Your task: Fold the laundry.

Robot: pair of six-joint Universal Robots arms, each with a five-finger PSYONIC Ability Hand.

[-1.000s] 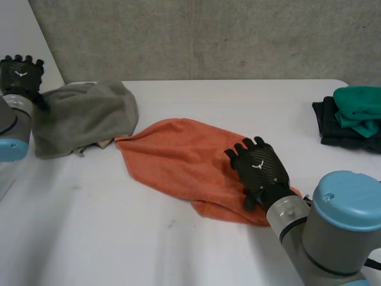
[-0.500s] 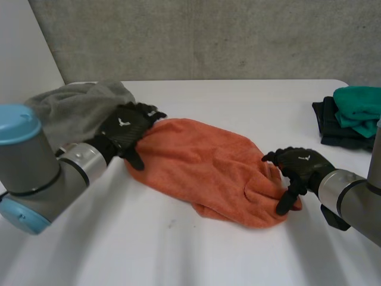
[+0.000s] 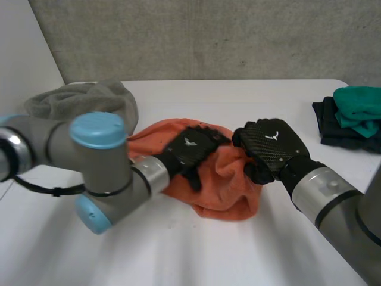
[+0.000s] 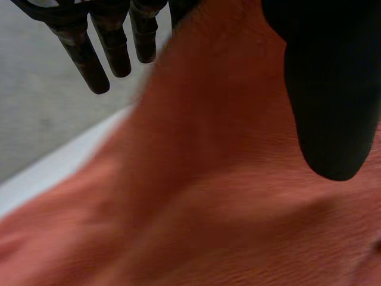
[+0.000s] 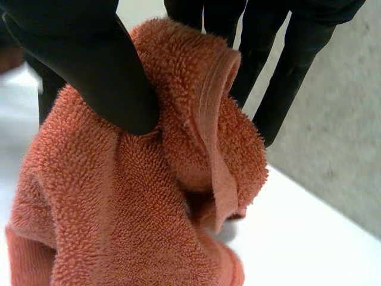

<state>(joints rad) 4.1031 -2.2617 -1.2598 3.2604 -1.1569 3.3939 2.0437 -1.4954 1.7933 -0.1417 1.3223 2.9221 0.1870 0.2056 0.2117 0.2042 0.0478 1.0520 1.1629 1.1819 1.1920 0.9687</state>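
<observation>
Far left, grey cloth (image 3: 77, 104): lies crumpled at the back corner of the table (image 3: 178, 262), apart from the work. I judge it is waiting its turn.
Left arm (image 3: 95, 161): reaches across in front of the grey cloth towards mid-table, bringing its hand over the towel (image 3: 229, 190).
Left hand (image 3: 191, 148): open above the towel's middle, still moving towards the right hand. In its wrist view the fingers (image 4: 113, 50) are straight and spread from the thumb, gripping nothing. It is probably coming to pin the cloth while the other end is brought over.
Towel: orange, mid-table, bunched up between the two hands, with its right end raised off the table.
Right hand (image 3: 271, 146): clamped on the towel's right end. Its wrist view shows the thumb (image 5: 89, 65) pinching a hemmed fold against the fingers. I judge it is held this way to carry that end over towards the left hand.
Stack (image 3: 351, 119): at the far right edge, a green piece on a dark one, both folded and well apart from the towel. Probably laundry already done.
Count: one grey cloth, one towel, two hands, one stack showing two folded pieces, one table.
</observation>
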